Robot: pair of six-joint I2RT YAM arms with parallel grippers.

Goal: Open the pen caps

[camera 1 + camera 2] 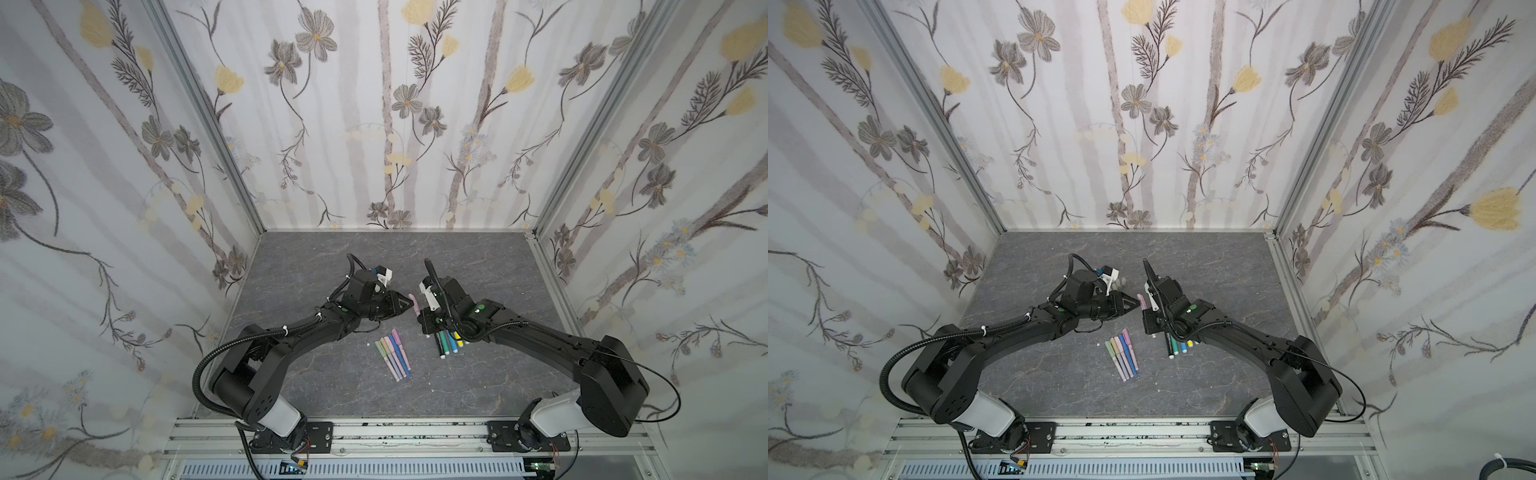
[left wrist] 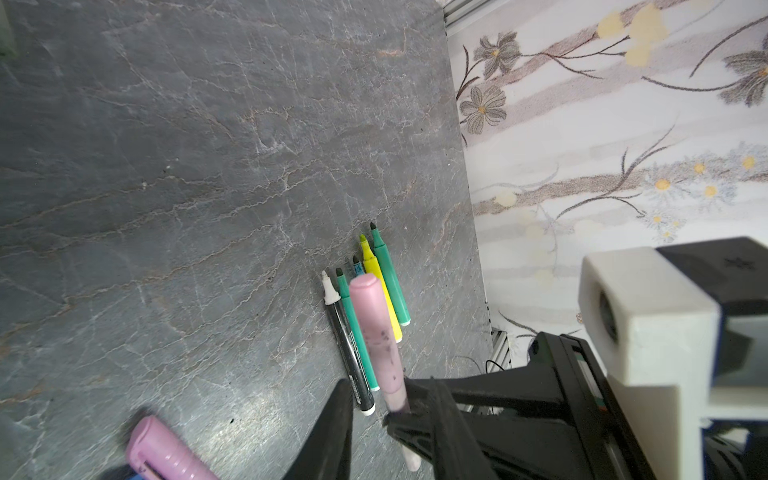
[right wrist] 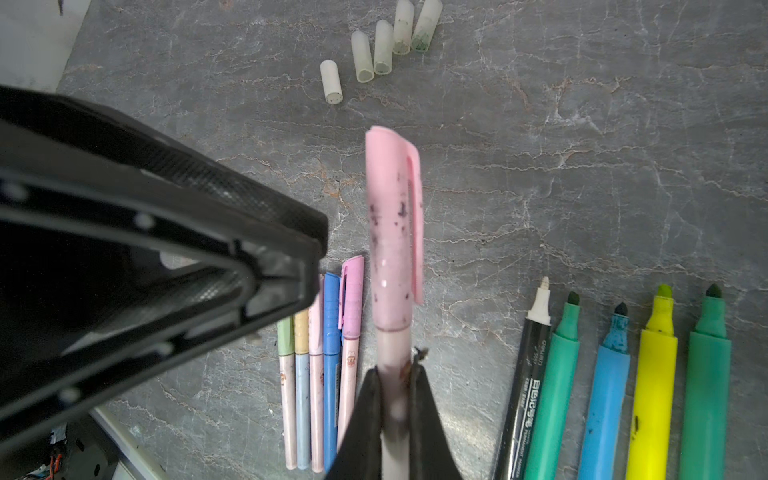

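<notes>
I see right gripper [image 3: 395,390] pinching pink pen [image 3: 392,345] by barrel. In a top view pink cap [image 1: 412,300] sits frame centre, axis up-frame, clear of those fingers; left gripper [image 1: 404,309] just left, apart, nearer. Its finger spread: can't tell. Next, I reckon: straddle cap, pull along axis.

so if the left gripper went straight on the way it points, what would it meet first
Most likely the pink pen cap, on the pen the right gripper holds up; depth is unclear.
</notes>
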